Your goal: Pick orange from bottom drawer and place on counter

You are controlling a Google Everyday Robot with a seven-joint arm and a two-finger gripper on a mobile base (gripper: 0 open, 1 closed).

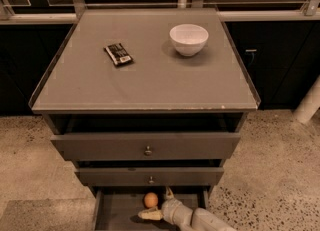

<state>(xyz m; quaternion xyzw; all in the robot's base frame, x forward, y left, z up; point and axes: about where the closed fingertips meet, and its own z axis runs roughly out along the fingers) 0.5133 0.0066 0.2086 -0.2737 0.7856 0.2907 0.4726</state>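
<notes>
One orange (151,200) sits in the open bottom drawer (116,214), near the back. It is round, so we see no long side. Our gripper (159,204) is right beside it, fingers spread wide, holding nothing. Up on the counter (150,82) stands a white bowl (189,39).

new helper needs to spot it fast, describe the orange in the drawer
Start at the broad grey counter, go down past the two knobbed drawers to the open bottom drawer. The orange is the small round fruit on its floor, right beside the gripper, the only orange-coloured thing there.
</notes>
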